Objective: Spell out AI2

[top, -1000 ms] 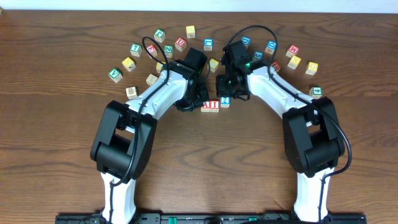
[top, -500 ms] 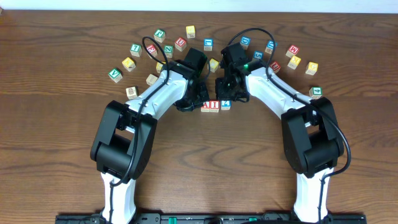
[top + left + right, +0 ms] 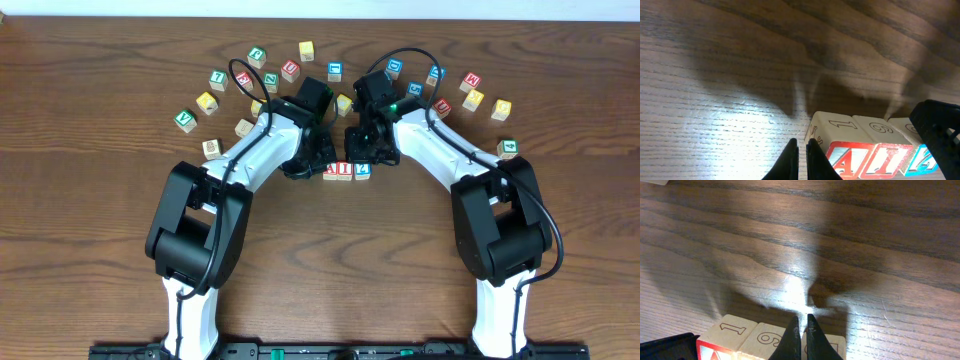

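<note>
Three wooden cubes stand in a row at the table's middle: the red A (image 3: 333, 169), the red I (image 3: 346, 169) and the blue 2 (image 3: 362, 169). The left wrist view shows the A (image 3: 842, 161), the I (image 3: 885, 160) and part of the 2 (image 3: 921, 162) side by side, touching. My left gripper (image 3: 801, 145) is shut and empty, its tips at the A cube's left side (image 3: 318, 164). My right gripper (image 3: 803, 320) is shut and empty, its tips over the 2 cube (image 3: 832, 347) by its far edge (image 3: 366, 155).
Several other letter and number cubes lie in an arc behind the arms, from a green one (image 3: 186, 121) at the left to another green one (image 3: 508, 147) at the right. A yellow cube (image 3: 344, 104) sits between the two wrists.
The 2 cube has slid towards the front and now lines up against the I. My right gripper moved with it. The left arm has stayed put.
</note>
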Robot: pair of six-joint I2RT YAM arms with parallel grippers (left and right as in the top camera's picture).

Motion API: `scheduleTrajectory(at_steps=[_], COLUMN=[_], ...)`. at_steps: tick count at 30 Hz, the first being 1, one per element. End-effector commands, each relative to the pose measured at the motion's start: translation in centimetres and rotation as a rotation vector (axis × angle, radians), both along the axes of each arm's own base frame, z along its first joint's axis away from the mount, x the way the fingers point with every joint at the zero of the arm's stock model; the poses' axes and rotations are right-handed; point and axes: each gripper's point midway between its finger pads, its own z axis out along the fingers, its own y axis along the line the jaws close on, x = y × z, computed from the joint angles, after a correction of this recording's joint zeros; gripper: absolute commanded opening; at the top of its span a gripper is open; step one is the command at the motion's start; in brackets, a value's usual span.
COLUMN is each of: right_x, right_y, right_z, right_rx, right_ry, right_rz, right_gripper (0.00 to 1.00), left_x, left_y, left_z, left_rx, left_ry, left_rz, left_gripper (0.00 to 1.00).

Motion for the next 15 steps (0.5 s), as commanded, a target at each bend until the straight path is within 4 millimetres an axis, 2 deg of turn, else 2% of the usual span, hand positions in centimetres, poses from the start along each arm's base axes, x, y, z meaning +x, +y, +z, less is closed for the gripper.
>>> scheduleTrajectory(at_steps=[1,5,9,15], right_x=[0.9,2.2,2.6,0.7], right_y=[-0.2,-1.3,-2.8,-5.0], right_z=[0.8,2.6,4.0,3.4], right_rx=[0.021,0.030,0.030,-0.011], right_ry=[-0.012,-0.036,-0.038,0.060], right_rz=[-0.028,-0.058,-0.093,-0.123], right_gripper=[0.01,0.01,0.01,0.01], left_x=[-0.5,-0.5,-0.5,-0.4], left_y=[0.1,0.2,0.1,0.1], left_z=[-0.7,-0.7,-0.7,-0.7], left_rx=[0.004,0.005,0.005,0.004], left_ry=[0.025,0.025,0.025,0.023], left_rz=[-0.006,-0.006,-0.009,-0.009], left_gripper=[0.08,0.08,0.08,0.08])
